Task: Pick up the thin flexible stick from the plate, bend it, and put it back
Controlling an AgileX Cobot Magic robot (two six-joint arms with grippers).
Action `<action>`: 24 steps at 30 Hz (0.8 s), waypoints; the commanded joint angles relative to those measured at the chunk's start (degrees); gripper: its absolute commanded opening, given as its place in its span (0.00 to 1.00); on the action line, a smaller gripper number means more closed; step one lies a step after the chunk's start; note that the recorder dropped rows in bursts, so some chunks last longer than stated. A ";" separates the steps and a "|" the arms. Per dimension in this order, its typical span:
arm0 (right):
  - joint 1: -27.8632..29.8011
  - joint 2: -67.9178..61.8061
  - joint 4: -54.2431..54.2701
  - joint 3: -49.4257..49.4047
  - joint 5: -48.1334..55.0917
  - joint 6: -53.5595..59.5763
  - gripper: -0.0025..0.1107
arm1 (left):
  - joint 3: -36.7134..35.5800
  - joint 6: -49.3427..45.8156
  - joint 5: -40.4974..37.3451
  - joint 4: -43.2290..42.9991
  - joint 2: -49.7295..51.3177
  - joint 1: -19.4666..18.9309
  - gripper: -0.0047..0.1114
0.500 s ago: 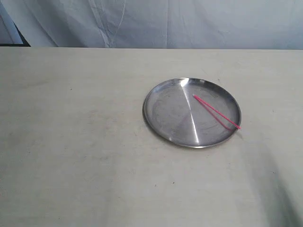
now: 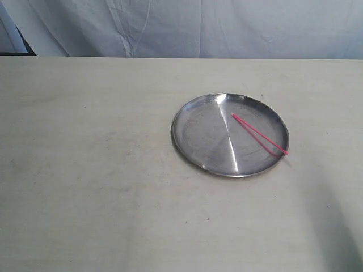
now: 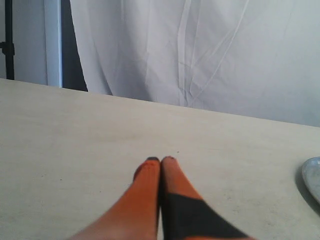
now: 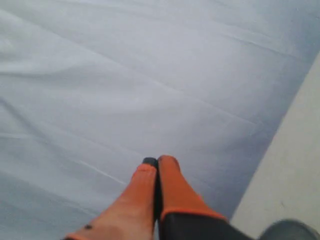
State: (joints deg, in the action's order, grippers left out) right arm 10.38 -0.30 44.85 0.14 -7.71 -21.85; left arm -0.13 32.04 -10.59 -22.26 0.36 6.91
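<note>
One Plate, One Stick, Two Closed Grippers

We count one plate (image 2: 190, 139) on the pale table (image 2: 85, 170), lying right of the middle in the exterior view. On it lies one thin flexible stick (image 2: 260, 134), bright pink. It runs slantwise across the plate's right half, from near the centre out to the rim at the nearer right edge. A second, fainter pink line runs close beside it and joins it at the inner end (whether this is a folded-back part or a mirror image in the steel, we cannot tell).

We count two grippers, and neither shows in the exterior view. The left gripper (image 3: 160, 160) has its two orange fingers pressed together with nothing between them. It hangs over bare table, and a sliver of the plate's rim shows at the frame edge, well apart from it. The right gripper (image 4: 157, 161) likewise has both fingers closed tight and holds nothing, facing the white cloth (image 4: 150, 75) with a strip of table beside it.
</note>
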 commanded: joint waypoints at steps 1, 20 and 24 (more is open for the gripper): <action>-0.10 0.30 0.43 -0.14 -16.33 2.65 0.02 | 0.13 0.11 0.20 0.20 -0.36 0.12 0.04; -0.20 -52.23 -32.79 38.80 0.62 29.05 0.02 | 0.13 0.11 0.20 0.22 -0.36 0.35 0.04; -3.76 -75.75 -38.73 60.70 43.60 29.59 0.02 | 0.13 0.11 0.20 0.22 -0.36 1.94 0.04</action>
State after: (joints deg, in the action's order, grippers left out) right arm 8.34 -63.07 12.06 50.31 8.19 7.03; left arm -0.13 32.04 -10.59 -22.26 0.36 7.64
